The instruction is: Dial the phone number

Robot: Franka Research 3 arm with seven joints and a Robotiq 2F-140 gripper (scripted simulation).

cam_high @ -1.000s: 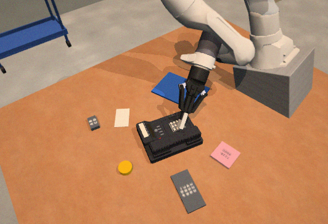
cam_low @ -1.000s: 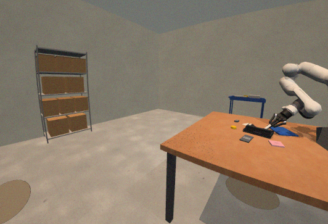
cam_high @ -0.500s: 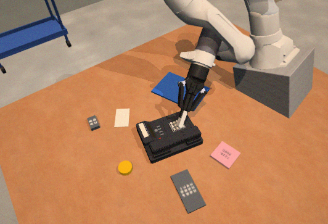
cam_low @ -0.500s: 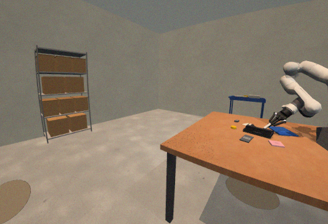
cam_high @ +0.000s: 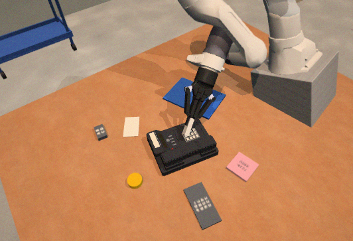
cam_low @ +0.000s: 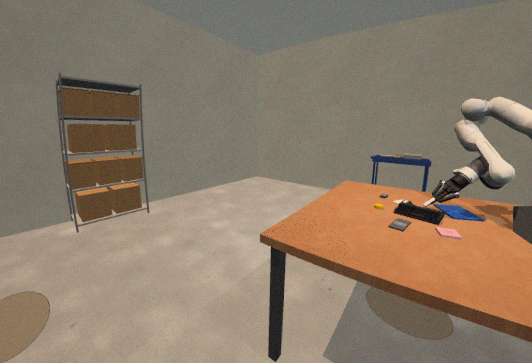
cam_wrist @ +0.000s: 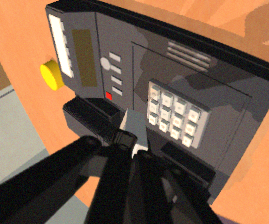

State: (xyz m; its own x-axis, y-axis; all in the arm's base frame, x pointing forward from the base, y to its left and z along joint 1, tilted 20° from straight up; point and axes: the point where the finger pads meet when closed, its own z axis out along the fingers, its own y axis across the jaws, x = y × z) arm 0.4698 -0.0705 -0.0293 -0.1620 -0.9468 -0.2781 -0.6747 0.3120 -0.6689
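Note:
The black desk phone (cam_high: 182,145) lies on the orange table, and its handset (cam_high: 190,159) rests in the cradle along the near edge. The light keypad (cam_high: 192,135) is on the phone's right half and also shows in the wrist view (cam_wrist: 173,115). My gripper (cam_high: 187,131) is shut with nothing between its fingers. Its pale tips (cam_wrist: 132,125) point down at the keypad's edge on the display side. I cannot tell whether they touch a key. The pink note (cam_high: 242,165) with the number lies to the right of the phone.
A blue mat (cam_high: 191,97) lies behind the phone. A grey keypad slab (cam_high: 202,205), a yellow disc (cam_high: 135,180), a cream card (cam_high: 131,126) and a small grey block (cam_high: 100,131) lie around it. The grey robot base (cam_high: 295,85) stands at the right, and a blue cart (cam_high: 30,35) stands off the table.

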